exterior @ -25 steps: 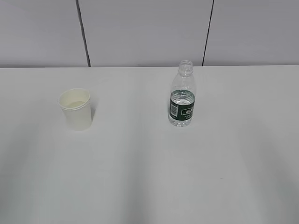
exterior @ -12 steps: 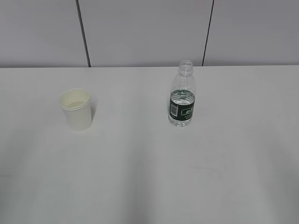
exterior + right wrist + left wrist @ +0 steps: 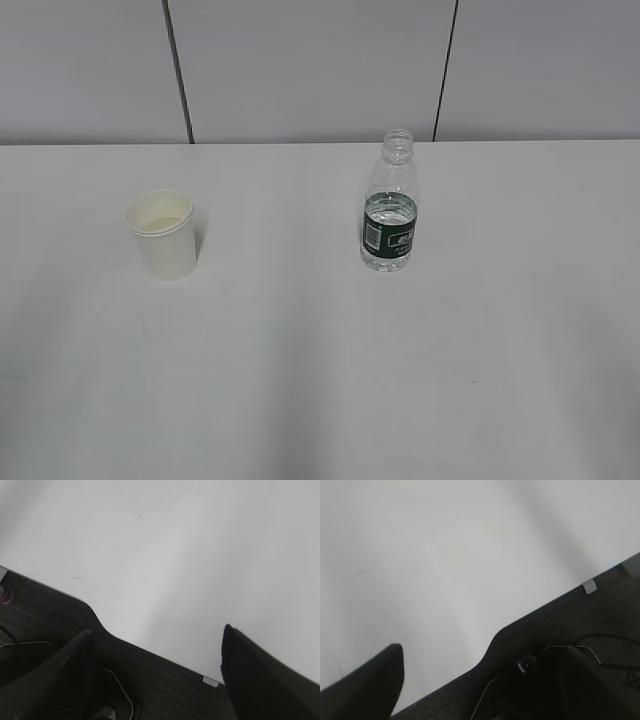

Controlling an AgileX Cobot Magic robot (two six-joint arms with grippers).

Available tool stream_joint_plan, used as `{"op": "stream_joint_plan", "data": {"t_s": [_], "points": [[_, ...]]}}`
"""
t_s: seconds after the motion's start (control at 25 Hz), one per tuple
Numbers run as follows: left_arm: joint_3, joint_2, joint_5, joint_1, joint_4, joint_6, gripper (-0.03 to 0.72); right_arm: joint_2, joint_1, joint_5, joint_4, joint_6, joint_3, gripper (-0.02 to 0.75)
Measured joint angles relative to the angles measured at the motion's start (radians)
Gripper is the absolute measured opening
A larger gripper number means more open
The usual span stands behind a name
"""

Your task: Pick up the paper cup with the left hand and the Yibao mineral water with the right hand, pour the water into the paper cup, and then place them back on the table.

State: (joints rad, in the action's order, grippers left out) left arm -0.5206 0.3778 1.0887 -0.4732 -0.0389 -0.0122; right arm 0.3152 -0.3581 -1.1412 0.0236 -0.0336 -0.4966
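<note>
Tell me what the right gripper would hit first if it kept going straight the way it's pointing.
Probably just the table. The right gripper looks open and aims at bare white tabletop; neither bottle nor cup shows in its wrist view, though depth is unclear.

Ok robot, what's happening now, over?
Both arms out of exterior view, holding nothing. Paper cup and uncapped bottle upright, apart on table. Nothing in the way.

A dark finger (image 3: 367, 682) of the left hand hangs over the white table (image 3: 445, 555) near its edge.

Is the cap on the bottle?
No, the bottle stands upright on the table with its neck open and no cap on top.
</note>
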Motion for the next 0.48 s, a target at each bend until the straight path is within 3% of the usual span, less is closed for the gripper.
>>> {"op": "stream_joint_plan", "data": {"t_s": [0.48], "points": [[0.000, -0.011, -0.003, 0.007, -0.001, 0.001, 0.569, -0.002, 0.002, 0.002, 0.002, 0.002, 0.000, 0.573]]}}
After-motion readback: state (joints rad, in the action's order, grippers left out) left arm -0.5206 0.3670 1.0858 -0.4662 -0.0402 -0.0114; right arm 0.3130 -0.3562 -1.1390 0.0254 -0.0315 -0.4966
